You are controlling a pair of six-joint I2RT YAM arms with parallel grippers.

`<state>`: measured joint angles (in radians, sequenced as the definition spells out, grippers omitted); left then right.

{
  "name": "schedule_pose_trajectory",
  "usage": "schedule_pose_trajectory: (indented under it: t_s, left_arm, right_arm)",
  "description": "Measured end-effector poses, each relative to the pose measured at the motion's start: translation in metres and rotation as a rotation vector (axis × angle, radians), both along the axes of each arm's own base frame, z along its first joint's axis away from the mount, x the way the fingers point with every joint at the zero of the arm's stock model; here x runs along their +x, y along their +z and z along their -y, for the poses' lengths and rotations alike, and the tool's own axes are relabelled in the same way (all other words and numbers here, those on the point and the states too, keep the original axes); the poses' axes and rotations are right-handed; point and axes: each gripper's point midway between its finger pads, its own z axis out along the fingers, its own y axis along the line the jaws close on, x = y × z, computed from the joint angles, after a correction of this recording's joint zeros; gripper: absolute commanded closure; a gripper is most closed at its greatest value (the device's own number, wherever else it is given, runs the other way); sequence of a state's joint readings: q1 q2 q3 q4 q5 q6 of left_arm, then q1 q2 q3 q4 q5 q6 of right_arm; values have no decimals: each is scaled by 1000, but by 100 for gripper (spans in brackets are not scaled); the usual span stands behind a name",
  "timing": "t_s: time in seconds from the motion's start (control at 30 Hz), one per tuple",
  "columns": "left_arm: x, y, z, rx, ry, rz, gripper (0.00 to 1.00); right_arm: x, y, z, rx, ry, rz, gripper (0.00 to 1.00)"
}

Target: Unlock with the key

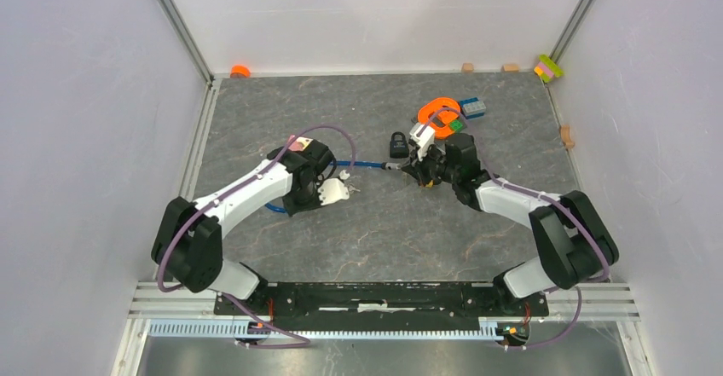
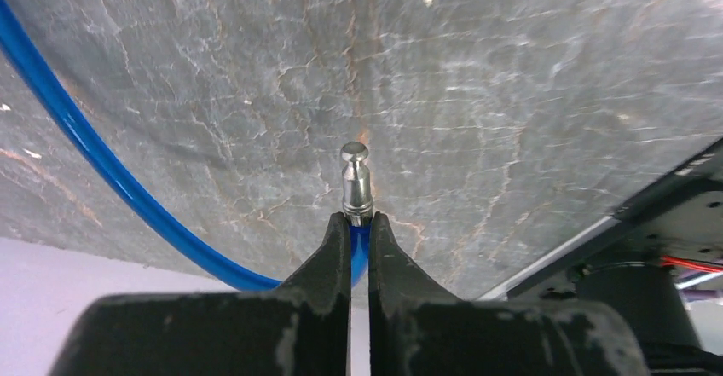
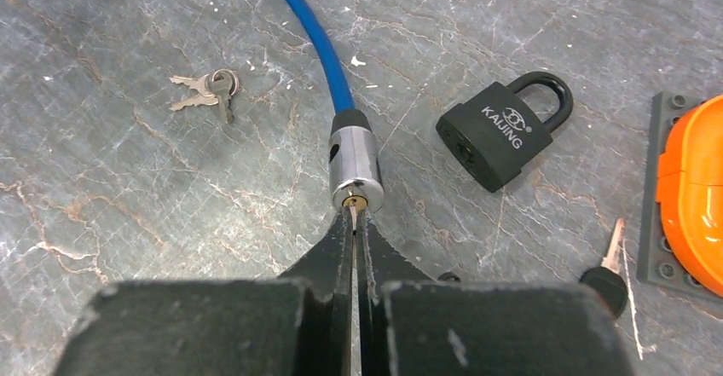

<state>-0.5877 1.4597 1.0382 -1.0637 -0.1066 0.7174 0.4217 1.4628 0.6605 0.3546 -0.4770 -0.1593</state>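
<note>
A blue cable lock (image 1: pixel 362 164) lies across the middle of the table. Its chrome lock barrel (image 3: pixel 355 164) faces my right gripper (image 3: pixel 354 227), which is shut on a thin key (image 3: pixel 353 214) whose tip sits in the brass keyhole. In the top view this right gripper (image 1: pixel 415 170) is just right of the barrel (image 1: pixel 392 167). My left gripper (image 2: pixel 358 222) is shut on the cable's other end, where the bare metal pin (image 2: pixel 355 180) sticks out past the fingertips, apart from the barrel. The blue cable (image 2: pixel 102 163) curves away behind it. In the top view the left gripper (image 1: pixel 334 192) is at centre left.
A black padlock (image 3: pixel 503 133) lies just behind the barrel. A small bunch of keys (image 3: pixel 207 89) lies to its left, and a black-headed key (image 3: pixel 607 274) near the grey baseplate (image 3: pixel 661 188) with an orange piece (image 3: pixel 695 188). Small blocks (image 1: pixel 548 67) sit along the far wall.
</note>
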Motion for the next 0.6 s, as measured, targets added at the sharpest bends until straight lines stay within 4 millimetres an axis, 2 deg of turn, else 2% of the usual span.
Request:
schedule_pose_trajectory:
  t_s: [0.07, 0.33, 0.6]
  left_arm:
    - [4, -7, -11, 41, -9, 13, 97]
    - [17, -35, -45, 183, -63, 16, 83]
    - [15, -57, -60, 263, -104, -39, 70]
  right_arm:
    - [2, -6, -5, -16, -1, -3, 100]
    - [16, -25, -17, -60, -39, 7, 100]
    - [23, -43, -18, -91, -77, 8, 100]
